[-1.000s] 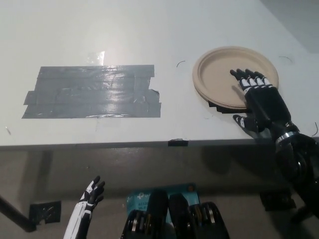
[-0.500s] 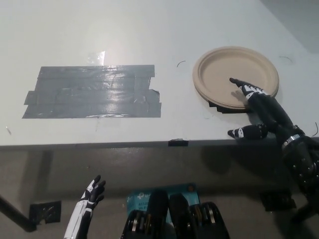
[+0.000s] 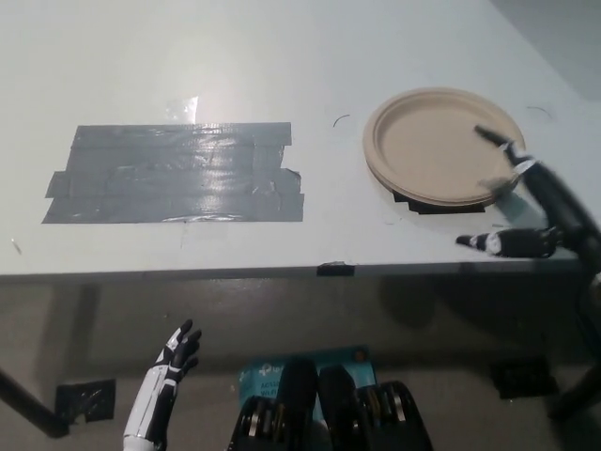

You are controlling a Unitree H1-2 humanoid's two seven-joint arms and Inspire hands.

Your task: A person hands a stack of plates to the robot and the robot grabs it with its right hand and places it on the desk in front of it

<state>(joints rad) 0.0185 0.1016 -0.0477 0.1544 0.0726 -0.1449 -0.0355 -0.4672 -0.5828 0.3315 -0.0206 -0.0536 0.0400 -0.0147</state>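
Your right robot hand is released: its fingers are spread and it grips nothing. One finger reaches out over the near-right rim of the stack of paper plates, and the thumb points toward 9 o'clock along the table's front edge. Motion blur at the rim keeps you from telling whether that fingertip touches the plates or just clears them.

The stack lies flat on the white table, at about 2 o'clock in the view. Only the top tan plate shows from above. It sits partly over a dark strip of tape that peeks out at its 6 o'clock edge.

From your palm the stack lies toward 10 o'clock, just beside it. It is round, so no long axis governs the approach; only the rim matters. The right robot hand is much the nearer. The white left robot hand rests at 7 o'clock in the view, below the table's front edge, fingers apart and empty, well apart from the plates.

The placing looks done. What remains, by my reading, is to draw the right robot hand away toward 4 o'clock, lifting that finger clear so it does not drag the rim.

The plates carry no print. A grey duct-tape patch lies at 9 o'clock from the stack. The teal sheet below the table has white lettering too small to read.
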